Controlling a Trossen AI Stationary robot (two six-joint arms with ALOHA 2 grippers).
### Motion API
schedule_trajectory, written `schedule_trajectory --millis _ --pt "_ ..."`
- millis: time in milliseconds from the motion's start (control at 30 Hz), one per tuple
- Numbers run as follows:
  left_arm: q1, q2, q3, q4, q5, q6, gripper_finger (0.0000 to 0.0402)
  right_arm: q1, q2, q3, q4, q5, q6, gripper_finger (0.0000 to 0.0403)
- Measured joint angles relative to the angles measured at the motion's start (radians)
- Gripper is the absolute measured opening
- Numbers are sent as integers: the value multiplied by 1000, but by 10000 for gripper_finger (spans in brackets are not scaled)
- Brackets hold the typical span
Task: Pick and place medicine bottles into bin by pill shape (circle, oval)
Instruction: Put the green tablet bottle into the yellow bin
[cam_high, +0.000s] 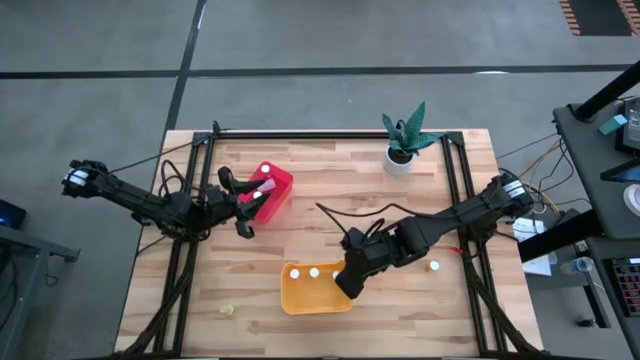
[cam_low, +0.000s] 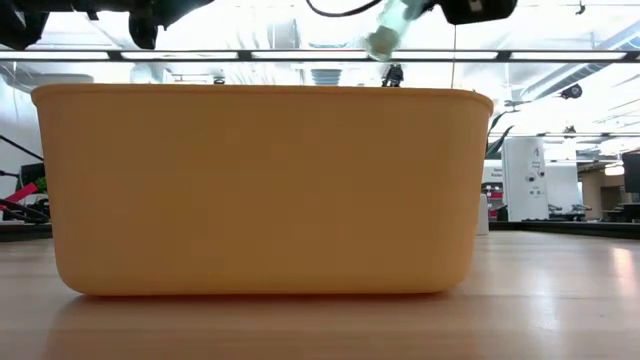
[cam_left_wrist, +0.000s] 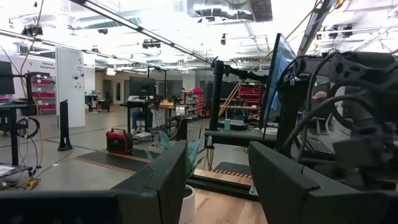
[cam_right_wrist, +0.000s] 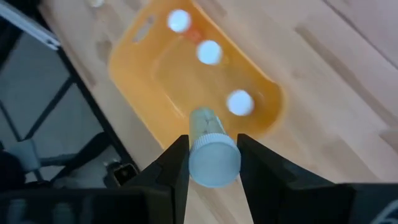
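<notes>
Above the right-hand end of the yellow-orange rectangular plastic tub (cam_right_wrist: 155, 81), a small pale medicine bottle with a round white cap (cam_right_wrist: 211, 152) hangs pinched between the two dark fingers of the right gripper (cam_right_wrist: 212, 163), which is closed on the bottle just below its cap. The bottle's long axis runs from the cap, nearest the wrist camera, away toward the tub, so its base points down into the tub's near end. In the low view the same bottle shows tilted, raised clear of the tub's rim. Three white-capped bottles (cam_right_wrist: 209, 52) already stand inside the tub in a row, the closest of them just beyond the held bottle's base. By my judgement the release depends on this line-up: the bottle sits over the tub's edge region, not its middle, so a slight reach farther inward would make the drop safer. One more small bottle (cam_high: 434, 266) stands on the wooden table (cam_high: 330, 200) to the right of this arm. The left gripper (cam_high: 243, 205) waits high above the red plastic tub (cam_high: 270, 188), fingers spread and empty.
</notes>
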Motion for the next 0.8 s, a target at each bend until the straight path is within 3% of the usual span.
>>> schedule_trajectory --millis 200,567,800 --pt "0 0 0 0 0 0 156 0 76 82 -5 -28 -97 110" --pt "0 0 0 0 0 0 156 0 309 490 -285 -26 -468 109" --pt "0 0 0 0 0 0 156 0 466 654 -396 -25 -691 109"
